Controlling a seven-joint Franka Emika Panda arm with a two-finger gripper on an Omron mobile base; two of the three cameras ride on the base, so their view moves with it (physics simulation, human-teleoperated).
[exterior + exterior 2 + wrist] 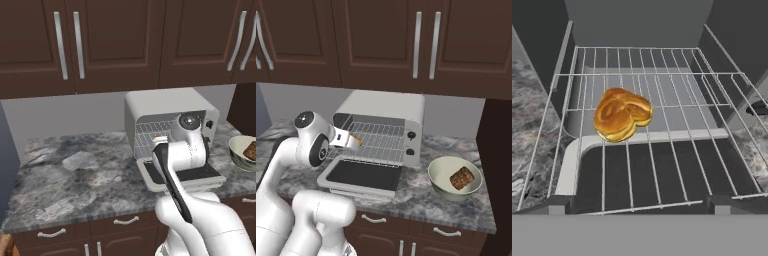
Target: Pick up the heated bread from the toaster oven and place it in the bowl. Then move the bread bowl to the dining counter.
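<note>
The end effector (348, 140), jaws fully spread and holding nothing, sits at the left front of the open toaster oven (383, 127). The heated bread (621, 114) lies on the wire rack (677, 125) inside. To the right, the bowl (454, 178) rests on the worktop (421, 192), containing a dark brown chunk (462, 178).

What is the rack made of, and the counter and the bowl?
The rack looks like thin shiny metal wire: pale grey bars in a grid. The counter looks like polished stone, grey with cloudy marbling. The bowl looks like smooth glazed ceramic, pale cream-green, though it might be plastic.
</note>
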